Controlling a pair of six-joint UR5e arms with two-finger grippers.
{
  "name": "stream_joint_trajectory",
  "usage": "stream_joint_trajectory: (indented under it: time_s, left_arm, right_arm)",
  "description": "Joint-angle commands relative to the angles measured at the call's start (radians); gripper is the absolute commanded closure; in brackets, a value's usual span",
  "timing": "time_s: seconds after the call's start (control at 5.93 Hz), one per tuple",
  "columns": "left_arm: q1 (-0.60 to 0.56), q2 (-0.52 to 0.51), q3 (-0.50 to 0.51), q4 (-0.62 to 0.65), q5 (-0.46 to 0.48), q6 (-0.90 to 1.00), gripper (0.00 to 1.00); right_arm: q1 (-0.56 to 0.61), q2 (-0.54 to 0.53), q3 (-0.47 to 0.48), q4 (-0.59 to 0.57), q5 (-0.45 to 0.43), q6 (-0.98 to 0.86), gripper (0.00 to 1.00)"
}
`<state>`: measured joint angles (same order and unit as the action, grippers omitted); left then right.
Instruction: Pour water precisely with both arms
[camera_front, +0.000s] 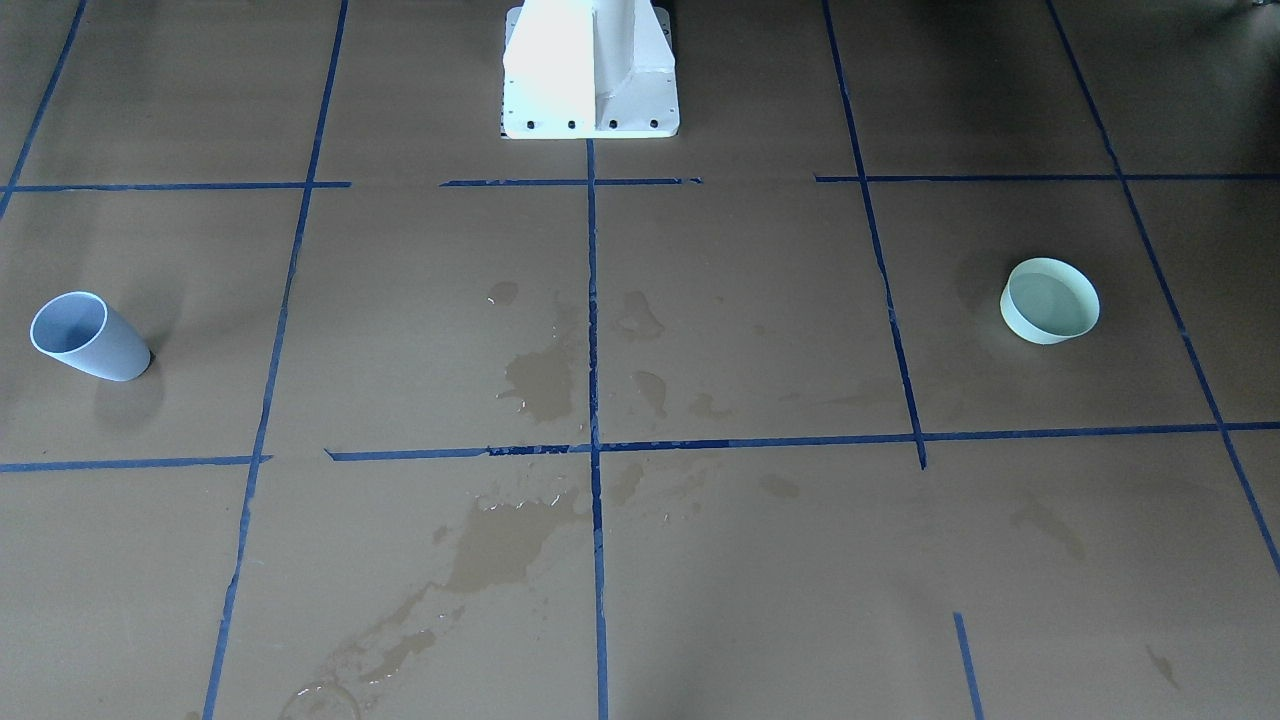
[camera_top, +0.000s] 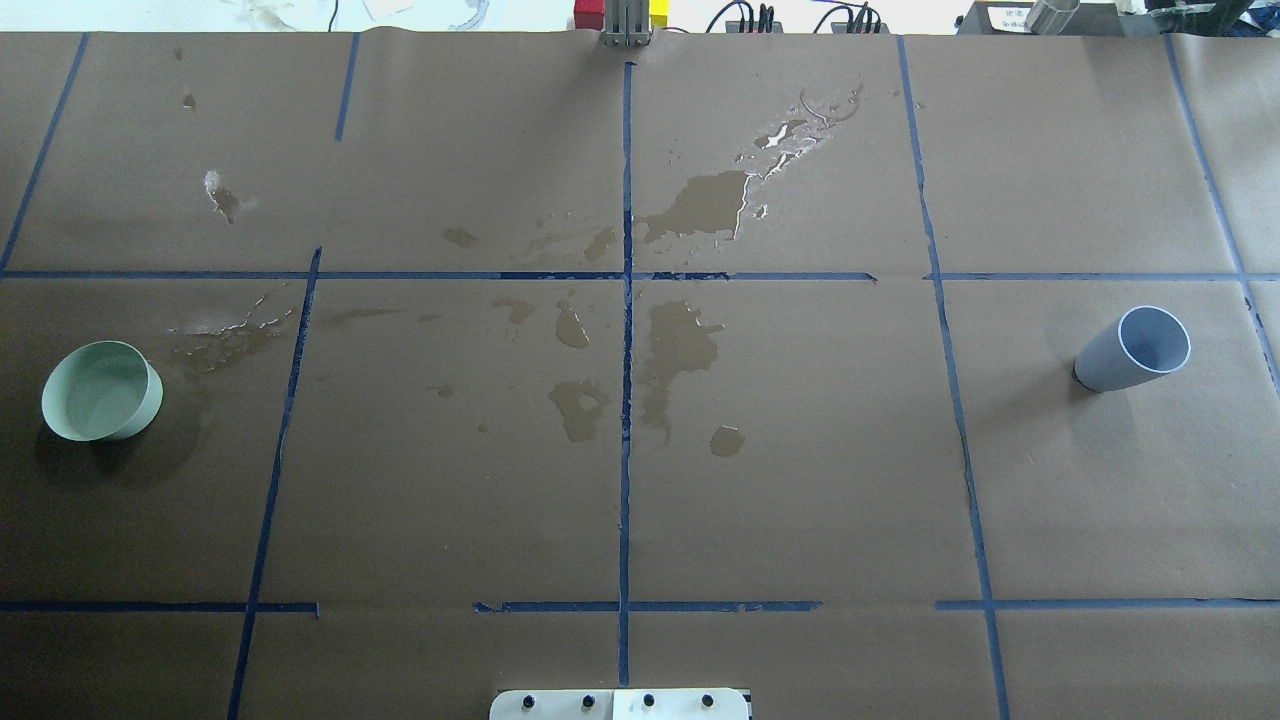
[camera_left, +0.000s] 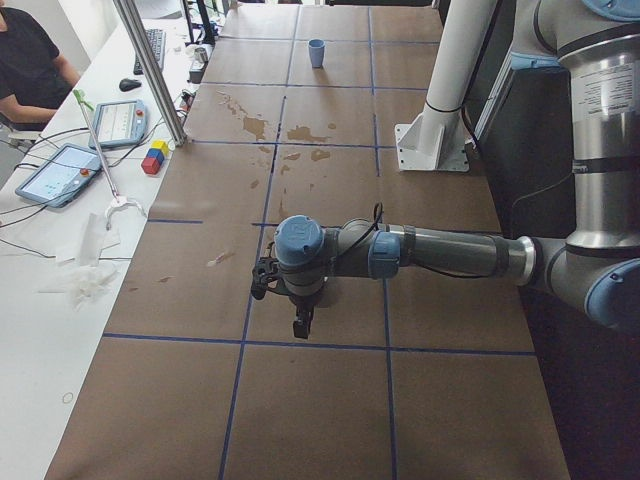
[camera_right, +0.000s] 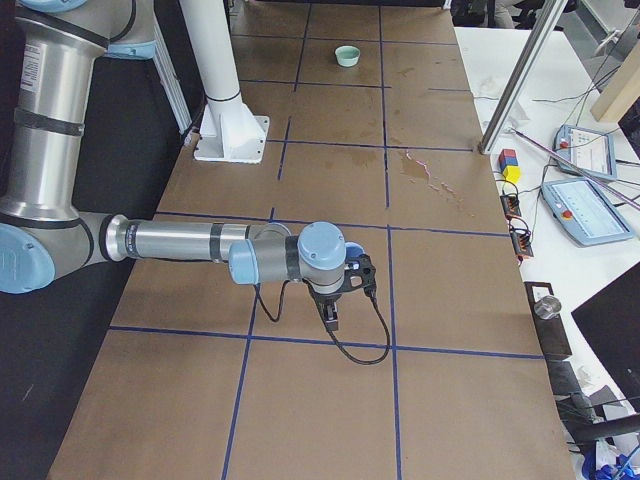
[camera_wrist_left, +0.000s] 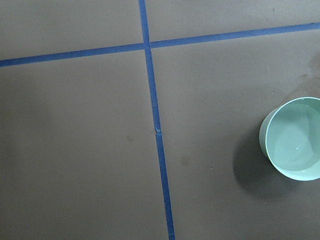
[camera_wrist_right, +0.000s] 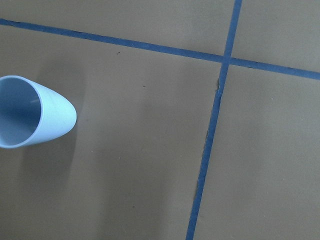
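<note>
A pale green bowl (camera_front: 1050, 300) stands on the brown table on my left side; it also shows in the overhead view (camera_top: 100, 390) and the left wrist view (camera_wrist_left: 295, 139), with clear water glinting inside. A light blue cup (camera_front: 88, 336) stands on my right side, also in the overhead view (camera_top: 1135, 350) and the right wrist view (camera_wrist_right: 30, 111); I cannot tell its contents. My left gripper (camera_left: 300, 322) hangs over the table, apart from the bowl. My right gripper (camera_right: 332, 318) hangs apart from the cup. I cannot tell whether either is open or shut.
Dark wet stains (camera_top: 680, 340) spread over the table's middle. Blue tape lines (camera_top: 626, 400) divide the surface. The white pedestal base (camera_front: 590, 70) stands at the robot's edge. A metal post (camera_left: 150, 70), coloured blocks (camera_left: 155, 158), tablets and a seated person (camera_left: 30, 60) are along the far side.
</note>
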<state>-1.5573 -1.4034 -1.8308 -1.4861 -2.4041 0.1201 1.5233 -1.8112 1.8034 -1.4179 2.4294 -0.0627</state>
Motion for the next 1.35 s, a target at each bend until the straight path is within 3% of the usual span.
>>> stream_joint_trajectory:
  time_s: [0.0,0.51,0.67,1.18]
  left_arm:
    - [0.011,-0.005,-0.002,-0.003,-0.009,0.000,0.00]
    - [0.052,0.001,0.016,-0.002,-0.009,-0.026,0.00]
    - [0.134,-0.008,0.016,-0.034,-0.003,-0.168,0.00]
    - [0.285,-0.012,0.094,-0.351,0.000,-0.516,0.00]
  right_arm:
    - [-0.002,-0.003,-0.004,0.011,-0.001,0.003,0.00]
    - [-0.002,-0.007,-0.003,0.034,0.000,0.003,0.00]
    - [-0.002,-0.007,-0.003,0.036,0.000,0.003,0.00]
    - [-0.009,-0.002,-0.003,0.031,-0.001,0.042,0.00]
